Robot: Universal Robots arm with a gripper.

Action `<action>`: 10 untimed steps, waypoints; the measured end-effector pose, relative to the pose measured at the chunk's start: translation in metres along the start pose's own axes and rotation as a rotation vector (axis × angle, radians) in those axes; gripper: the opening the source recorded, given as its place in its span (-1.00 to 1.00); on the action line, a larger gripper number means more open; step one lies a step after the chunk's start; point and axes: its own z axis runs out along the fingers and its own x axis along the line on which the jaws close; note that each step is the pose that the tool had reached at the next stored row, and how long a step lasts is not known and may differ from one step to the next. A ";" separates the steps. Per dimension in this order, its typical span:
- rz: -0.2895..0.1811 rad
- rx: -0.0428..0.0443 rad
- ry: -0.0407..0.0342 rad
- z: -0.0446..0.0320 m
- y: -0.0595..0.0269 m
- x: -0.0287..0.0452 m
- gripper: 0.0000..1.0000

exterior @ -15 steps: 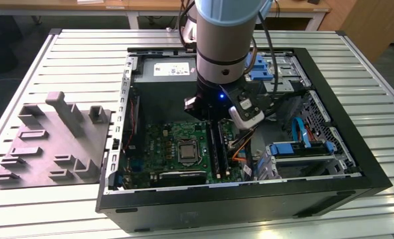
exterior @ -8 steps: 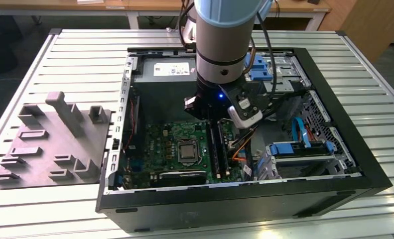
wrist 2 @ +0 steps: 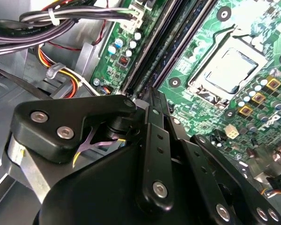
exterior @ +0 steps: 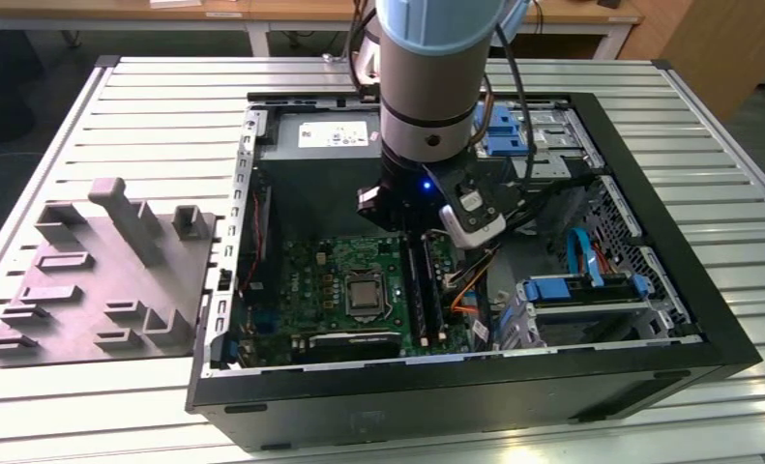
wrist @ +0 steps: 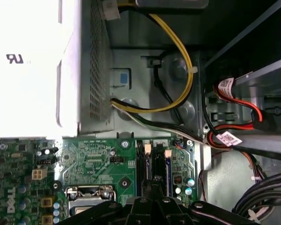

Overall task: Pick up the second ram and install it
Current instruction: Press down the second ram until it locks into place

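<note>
exterior view: even overhead room light is falling on the slatted surface point(exterior: 691, 135), pale sheen on the slats. the open case point(exterior: 666, 358) interior is sitting dimmer, with the arm point(exterior: 427, 77) shading the board. a small blue light point(exterior: 424, 184) is glowing on the wrist.

first wrist view: the white box point(wrist: 25, 70) is blowing out to pure glare. the cavity beside it is staying dark.

second wrist view: the black pincer point(wrist 2: 152, 101) linkage is reading soft up close, the green board point(wrist 2: 253, 28) sharper.

The open computer case point(exterior: 485, 387) lies on the table point(exterior: 162, 106), right of centre in the exterior view. Left of it lies a fixture tray point(exterior: 99, 280). Inside, the motherboard point(exterior: 343, 280) sits lower centre, my arm point(exterior: 427, 87) above it.
</note>
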 end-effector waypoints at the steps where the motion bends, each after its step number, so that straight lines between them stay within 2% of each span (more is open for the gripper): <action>1: 0.001 0.0002 -0.0001 0.0005 0.0015 0.0001 -0.80; 5: 0.004 0.0004 -0.0004 0.0038 0.0058 0.0004 -0.80; 10: 0.004 0.0009 -0.0002 0.0066 0.0071 0.0006 -0.80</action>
